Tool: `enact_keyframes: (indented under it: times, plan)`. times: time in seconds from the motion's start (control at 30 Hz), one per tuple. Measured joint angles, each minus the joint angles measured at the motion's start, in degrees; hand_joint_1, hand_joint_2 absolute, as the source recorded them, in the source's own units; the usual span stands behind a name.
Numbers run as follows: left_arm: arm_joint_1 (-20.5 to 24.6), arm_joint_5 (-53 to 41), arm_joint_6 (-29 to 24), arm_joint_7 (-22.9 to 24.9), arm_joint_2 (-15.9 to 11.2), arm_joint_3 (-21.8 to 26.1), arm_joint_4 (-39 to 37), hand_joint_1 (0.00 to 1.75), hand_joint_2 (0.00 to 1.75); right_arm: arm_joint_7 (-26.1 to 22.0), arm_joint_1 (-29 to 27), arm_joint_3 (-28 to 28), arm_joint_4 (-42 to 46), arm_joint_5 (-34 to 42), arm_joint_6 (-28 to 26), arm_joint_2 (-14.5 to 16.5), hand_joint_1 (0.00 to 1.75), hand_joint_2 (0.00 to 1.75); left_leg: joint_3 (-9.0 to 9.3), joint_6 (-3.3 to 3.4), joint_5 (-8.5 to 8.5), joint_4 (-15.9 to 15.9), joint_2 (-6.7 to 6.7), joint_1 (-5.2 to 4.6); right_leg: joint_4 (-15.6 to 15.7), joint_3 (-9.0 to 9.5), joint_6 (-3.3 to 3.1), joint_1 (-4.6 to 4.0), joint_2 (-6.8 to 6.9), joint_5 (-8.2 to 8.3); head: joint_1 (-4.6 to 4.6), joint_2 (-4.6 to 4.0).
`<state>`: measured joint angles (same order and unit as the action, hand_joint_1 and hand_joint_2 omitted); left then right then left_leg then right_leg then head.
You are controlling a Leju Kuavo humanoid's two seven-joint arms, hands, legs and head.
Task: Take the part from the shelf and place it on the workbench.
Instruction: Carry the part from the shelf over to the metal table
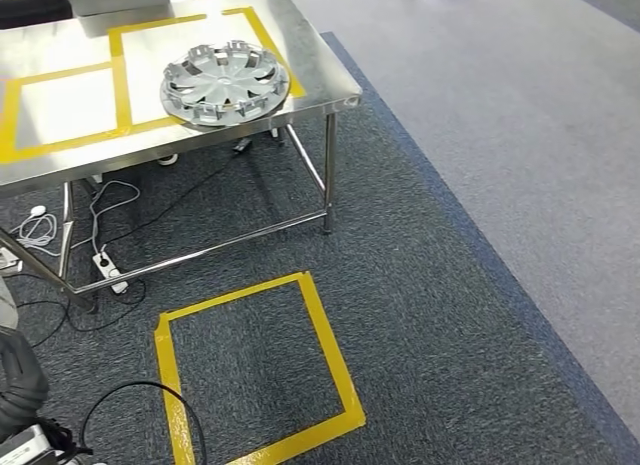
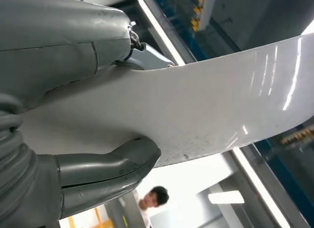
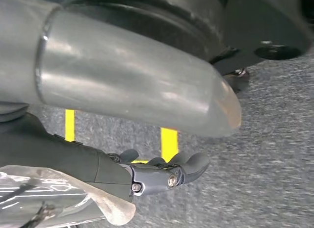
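Head view showed a steel tabletop (image 1: 317, 60) ahead and to the left of the robot, marked with yellow tape rectangles (image 1: 117, 45). A silver wheel cover (image 1: 225, 82) already lay flat on it near the right-hand end. On the carpet in front of the table sat a yellow tape square (image 1: 253, 370), with cables (image 1: 98, 215) trailing under the frame.

The part in hand appeared in the left wrist view: a broad, pale, glossy curved panel (image 2: 207, 105), its long axis running away from the left hand (image 2: 74, 120) across the picture. That hand was clamped on one end of it, the thumb (image 2: 122, 162) pressed to one face and the fingers (image 2: 148, 56) to the other. What kind of part it was could not be told from so close. A person (image 2: 153, 201) stood beyond it.

The right hand (image 3: 155, 174) hung over the carpet, its fingers only loosely curled and holding nothing.

By my judgement the coming move turned on the table lying forward and left of the body, so the left arm was the nearer one, and the panel's free end would need to lead over the table edge into a taped rectangle beside the wheel cover.
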<state>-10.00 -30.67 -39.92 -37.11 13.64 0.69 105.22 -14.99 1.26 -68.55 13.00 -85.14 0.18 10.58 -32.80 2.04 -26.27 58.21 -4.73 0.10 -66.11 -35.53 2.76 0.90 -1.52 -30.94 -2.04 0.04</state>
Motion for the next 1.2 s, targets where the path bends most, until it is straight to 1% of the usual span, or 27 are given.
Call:
enact_keyframes:
  times: [0.03,0.07,0.1,0.17,0.2,0.23,0.3,0.37,0.4,0.43,0.47,0.53,0.6,0.63,0.67,0.7,0.77,0.8,0.83,0.87,0.9,0.93,0.97,1.0,1.07,1.1,1.2]
  plan:
    - [0.1,0.7,0.0,0.0,-0.1,-0.2,0.0,1.75,1.75,0.0,0.0,0.0,0.0,0.0,0.0,0.0,0.0,0.0,-0.03,-0.22,-0.14,0.2,-0.77,-0.04,3.9,1.48,-0.15,0.16,-1.31,1.73,0.03,0.0]
    - [0.3,1.2,0.0,0.0,-0.3,-0.4,0.0,1.75,1.75,0.0,0.0,0.0,0.0,-0.1,0.0,0.0,0.0,0.0,-0.19,-0.49,-0.19,0.3,-1.44,-0.04,6.5,2.62,-0.27,0.25,-2.37,2.56,0.03,0.0]
    - [0.4,1.7,0.0,0.0,-0.5,-0.6,0.0,1.75,1.75,0.0,0.0,0.0,0.0,-0.1,0.0,0.0,0.0,0.0,-0.41,-0.83,-0.18,0.4,-2.07,0.02,7.7,3.24,-0.42,0.28,-3.06,2.62,0.07,0.0]
    - [0.6,2.4,0.0,0.0,-0.9,-0.8,0.1,1.75,1.75,-0.1,0.1,0.0,0.0,-0.2,0.0,0.0,0.0,0.0,-0.75,-1.54,-0.03,0.4,-3.11,0.19,8.0,3.75,-0.84,0.21,-2.25,2.55,0.07,0.0]
    - [0.7,2.7,0.0,0.0,-1.2,-0.8,0.2,1.75,1.75,-0.1,0.1,0.0,0.0,-0.3,0.0,0.0,0.0,0.0,-0.9,-1.89,-0.24,0.7,-2.42,0.16,8.2,3.91,-1.19,0.26,-1.6,2.62,0.12,0.0]
    - [0.9,3.0,0.0,-0.1,-1.5,-0.9,0.3,1.75,1.75,-0.1,0.1,0.0,0.0,-0.3,0.0,0.0,0.0,0.0,-1.34,-2.21,-0.97,1.7,-1.0,0.08,8.5,4.12,-1.54,0.32,-0.85,2.68,0.26,0.0]
    - [1.6,3.3,0.0,-0.1,-2.1,-1.3,0.4,1.75,1.75,-0.1,0.0,0.0,0.0,-0.4,0.1,0.0,0.0,0.0,-3.89,-2.78,-4.14,7.4,2.71,0.0,8.7,4.51,-2.12,0.33,0.9,2.55,0.55,0.0]
    - [1.9,3.4,0.0,-0.1,-2.5,-1.6,0.4,1.75,1.75,-0.1,-0.1,0.0,0.0,-0.5,0.1,0.0,0.0,0.0,-7.47,-3.17,-7.21,14.8,4.01,0.22,8.7,4.69,-2.3,0.24,2.76,2.27,0.66,0.0]
    - [2.0,3.4,0.0,-0.1,-2.7,-1.7,0.4,1.75,1.75,-0.1,-0.1,0.0,0.0,-0.5,0.2,0.0,0.0,0.0,-8.32,-3.26,-7.37,16.5,4.14,0.3,8.6,4.8,-2.3,0.23,3.64,2.12,0.66,0.0]
    - [2.0,3.4,0.0,-0.1,-2.9,-1.7,0.4,1.75,1.75,-0.1,-0.1,0.0,0.0,-0.5,0.2,0.0,0.0,0.0,-8.08,-3.28,-6.4,16.0,4.29,0.36,8.6,4.97,-2.25,0.23,4.47,1.96,0.66,0.0]
    - [2.1,3.5,0.0,-0.1,-3.1,-1.8,0.5,1.75,1.75,-0.1,-0.1,0.0,0.0,-0.6,0.2,0.0,0.0,0.0,-6.73,-3.2,-4.51,13.3,4.65,0.37,8.6,5.24,-2.19,0.23,5.23,1.77,0.66,0.0]
    - [2.5,3.6,0.0,-0.1,-3.5,-2.1,0.6,1.75,1.75,-0.2,0.0,0.0,0.0,-0.7,0.2,0.0,0.0,0.0,-2.74,-2.7,-0.91,5.3,7.09,0.0,8.6,5.83,-1.85,0.05,6.64,1.24,0.69,0.0]
    - [3.2,4.0,0.0,-0.1,-3.9,-2.7,0.7,1.75,1.75,-0.2,0.1,0.0,0.0,-0.8,0.3,0.0,0.0,0.0,-0.73,-1.91,0.01,1.0,9.03,-0.5,8.6,6.16,-1.3,-0.3,7.91,0.74,0.65,0.0]
    - [3.4,4.2,0.0,-0.1,-4.1,-3.0,0.7,1.75,1.75,-0.2,0.2,0.0,0.0,-0.8,0.3,0.0,0.0,0.0,-0.71,-1.53,-0.28,0.7,8.98,-0.72,8.6,6.33,-1.01,-0.44,8.56,0.58,0.59,0.0]
    - [3.6,4.5,0.0,-0.1,-4.4,-3.3,0.7,1.75,1.75,-0.2,0.3,0.0,0.0,-0.9,0.3,0.0,0.0,0.0,-0.8,-1.14,-0.22,0.7,8.25,-0.67,8.8,6.63,-0.72,-0.45,9.23,0.46,0.55,0.0]
    - [3.7,4.8,0.0,-0.1,-4.6,-3.6,0.7,1.75,1.75,-0.2,0.4,0.0,0.0,-0.9,0.3,0.0,0.0,0.0,-0.78,-0.79,-0.13,0.5,7.59,-0.59,8.7,6.84,-0.38,-0.38,8.99,0.18,0.43,0.0]
    - [4.2,5.3,0.0,0.0,-5.1,-4.4,0.9,1.75,1.75,-0.3,0.6,0.0,0.0,-1.0,0.3,0.0,0.0,0.0,-0.67,0.0,0.14,0.1,6.42,-0.26,6.0,5.61,0.19,-0.16,5.88,-1.68,0.19,0.0]
    - [4.6,5.5,0.0,0.0,-5.3,-4.9,1.0,1.75,1.75,-0.4,0.6,0.0,0.0,-1.0,0.3,0.0,0.0,0.0,-0.64,0.27,0.2,0.0,5.95,-0.12,2.7,3.93,0.34,-0.05,3.73,-3.32,-0.04,0.0]
    - [4.8,5.7,0.0,0.0,-5.5,-5.5,1.0,1.75,1.75,-0.3,0.5,0.0,0.0,-1.0,0.2,0.0,0.0,0.0,-0.67,0.49,0.18,0.0,5.48,-0.08,-1.3,1.77,0.39,-0.01,2.33,-5.07,-0.17,0.0]
    - [5.0,5.9,0.0,0.1,-5.8,-6.0,1.0,1.75,1.75,-0.2,0.5,0.0,0.0,-1.0,0.1,0.0,0.0,0.0,-0.66,0.6,0.14,0.1,4.99,-0.11,-5.2,-0.5,0.44,-0.02,1.79,-6.31,-0.26,0.0]
    - [5.0,6.0,0.0,0.1,-6.1,-6.5,1.0,1.75,1.75,-0.1,0.4,0.0,0.0,-0.9,0.0,0.0,0.0,0.0,-0.6,0.65,0.08,0.1,4.54,-0.15,-7.6,-2.21,0.44,-0.04,1.62,-6.54,-0.26,0.0]
    - [5.1,6.1,0.1,0.1,-6.4,-6.9,1.0,1.75,1.75,0.0,0.4,0.0,0.0,-0.8,-0.1,0.0,0.0,0.0,-0.5,0.66,0.01,0.1,4.13,-0.2,-7.9,-2.96,0.38,-0.05,1.6,-5.51,-0.26,0.0]
    - [5.2,6.2,0.1,0.1,-6.6,-7.2,1.0,1.75,1.75,0.1,0.4,0.0,0.0,-0.8,-0.2,0.0,0.0,0.0,-0.34,0.61,-0.09,0.1,3.77,-0.22,-5.7,-2.53,0.25,-0.05,1.59,-3.36,-0.26,0.0]
    - [5.2,6.2,0.1,0.2,-6.8,-7.4,1.0,1.75,1.75,0.1,0.4,0.0,0.0,-0.8,-0.2,0.0,0.0,0.0,-0.13,0.49,-0.23,0.1,3.49,-0.22,-1.7,-1.13,0.06,-0.05,1.54,-0.64,-0.27,0.0]
    - [5.4,6.2,0.1,0.2,-7.1,-7.8,1.0,1.75,1.75,0.1,0.5,0.0,0.0,-0.8,-0.3,-0.1,0.0,0.0,0.08,0.06,-0.55,0.3,3.13,-0.37,5.6,1.95,-0.35,-0.12,1.15,2.64,-0.23,0.0]
    - [5.5,6.3,0.1,0.2,-7.3,-8.0,1.0,1.75,1.75,0.1,0.5,0.0,0.0,-0.7,-0.3,-0.1,0.0,0.0,0.03,-0.19,-0.63,0.4,3.03,-0.41,7.4,2.81,-0.53,-0.18,0.96,3.1,-0.2,0.0]
    - [5.7,6.9,0.1,0.5,-8.2,-8.7,1.0,1.75,1.75,0.4,0.5,0.0,0.0,-0.6,-1.1,-0.1,0.0,0.0,-0.09,-1.0,-0.7,0.4,2.89,-0.34,8.1,3.29,-1.21,-0.19,0.92,3.08,-0.2,0.0]
